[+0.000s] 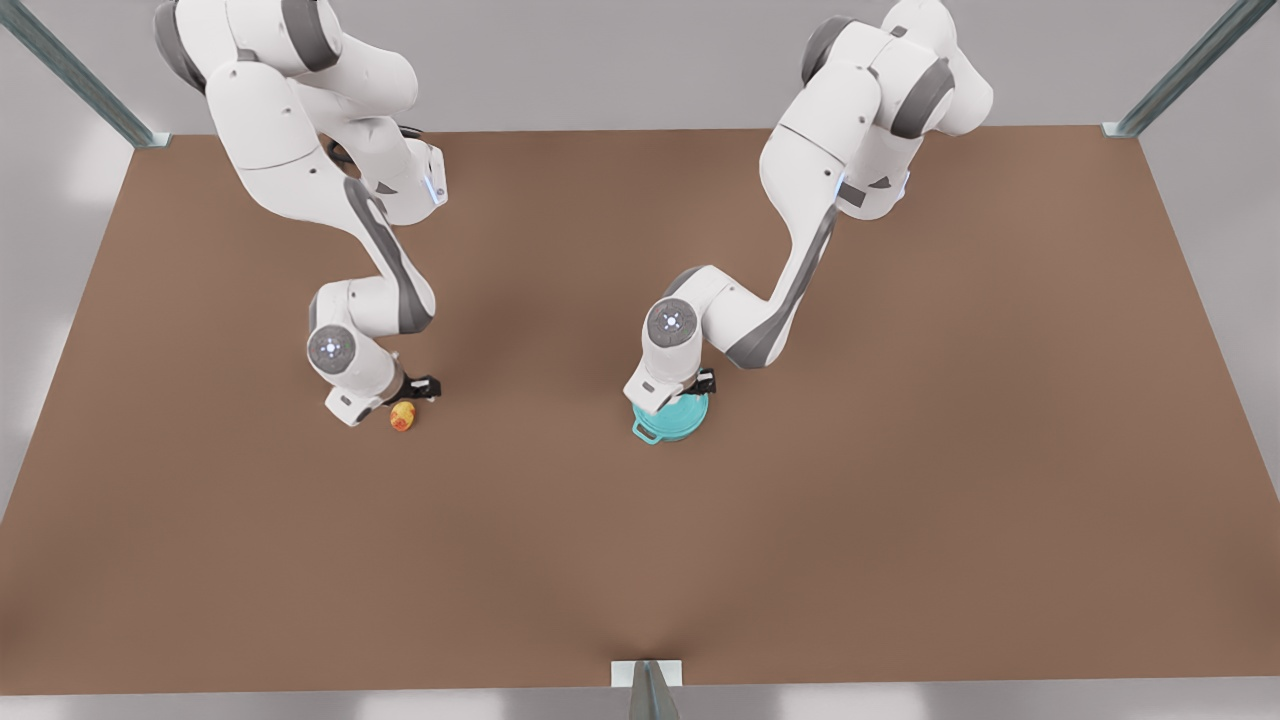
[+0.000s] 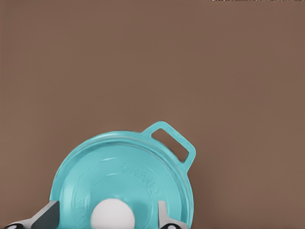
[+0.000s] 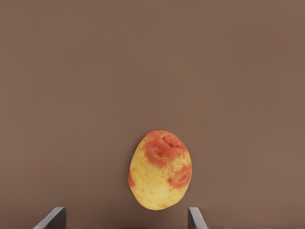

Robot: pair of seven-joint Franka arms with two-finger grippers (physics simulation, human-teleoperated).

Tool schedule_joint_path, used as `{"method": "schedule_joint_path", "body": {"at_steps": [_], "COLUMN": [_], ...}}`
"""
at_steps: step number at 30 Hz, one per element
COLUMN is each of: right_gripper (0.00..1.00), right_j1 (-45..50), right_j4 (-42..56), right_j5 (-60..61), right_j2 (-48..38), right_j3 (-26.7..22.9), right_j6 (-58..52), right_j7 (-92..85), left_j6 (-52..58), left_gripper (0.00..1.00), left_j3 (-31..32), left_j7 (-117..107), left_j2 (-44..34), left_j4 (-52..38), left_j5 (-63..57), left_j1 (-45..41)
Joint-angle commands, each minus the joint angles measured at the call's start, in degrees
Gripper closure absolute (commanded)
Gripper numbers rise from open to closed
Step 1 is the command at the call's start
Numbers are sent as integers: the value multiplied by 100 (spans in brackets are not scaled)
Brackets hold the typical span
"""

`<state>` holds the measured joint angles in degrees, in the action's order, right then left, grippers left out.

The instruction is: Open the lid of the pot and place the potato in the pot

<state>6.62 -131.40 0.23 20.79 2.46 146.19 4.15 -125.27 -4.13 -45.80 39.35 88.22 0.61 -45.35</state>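
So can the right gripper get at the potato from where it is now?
Probably yes. The right gripper hovers over the potato with its fingers open wider than the potato, and bare table lies all around it. The left gripper is busy over the pot lid, well apart.

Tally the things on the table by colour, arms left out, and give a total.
Teal: 2, the pot lid sitting on the pot
Yellow with orange-red patches: 1, the potato
Total: 3
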Motion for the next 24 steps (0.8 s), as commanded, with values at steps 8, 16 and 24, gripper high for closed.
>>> {"method": "schedule_joint_path", "body": {"at_steps": [8, 16, 24], "right_gripper": [3, 5, 18], "right_j1": [-178, -205, -205], "right_j4": [9, 35, 176], "right_j5": [-67, -67, -67], "right_j2": [66, 250, 285], "right_j3": [-17, -17, -26], "right_j6": [375, 410, 428], "right_j7": [1413, 1413, 1413], "left_j6": [-94, 732, -867], "left_gripper": [62, 75, 75], "left_j3": [0, -71, -71], "left_j7": [-939, -342, 2093], "left_j2": [11, -94, 1197], "left_j4": [-7, -499, -1026], "left_j5": [-17, -8, 0], "left_j1": [9, 263, 2610]}}
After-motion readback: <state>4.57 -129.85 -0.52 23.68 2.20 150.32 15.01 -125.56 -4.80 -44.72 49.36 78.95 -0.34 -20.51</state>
